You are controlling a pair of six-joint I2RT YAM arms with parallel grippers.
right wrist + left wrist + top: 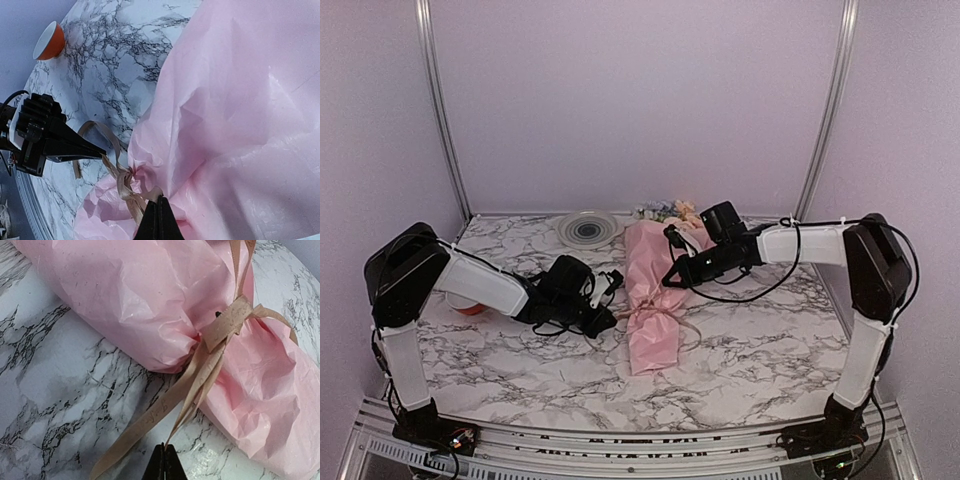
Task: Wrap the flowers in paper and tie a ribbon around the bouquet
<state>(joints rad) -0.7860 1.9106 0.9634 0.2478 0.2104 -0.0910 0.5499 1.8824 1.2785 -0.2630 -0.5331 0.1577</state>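
Bouquet lies on the marble table, roughly mid-table, between the two arms. It is a pink paper cone with its narrow end toward the arm bases and its wide end toward the back wall. Blooms in pale and bluish tones poke out at the far end.

The tan ribbon is cinched round the lower part of the cone in a knot, and the paper puckers there. Loose tails trail off onto the marble on both sides.

Left gripper is low, just beside the bundle. Its jaws are together and pinched on one thin ribbon tail, which runs taut from the knot to its tips.

Right gripper is over the bundle with its jaws also together, tips a little above and behind the knot. I cannot tell whether a strand is caught between them.

A small orange-red bowl sits well to the left, near the left arm. A round grey plate is at the back edge of the table.
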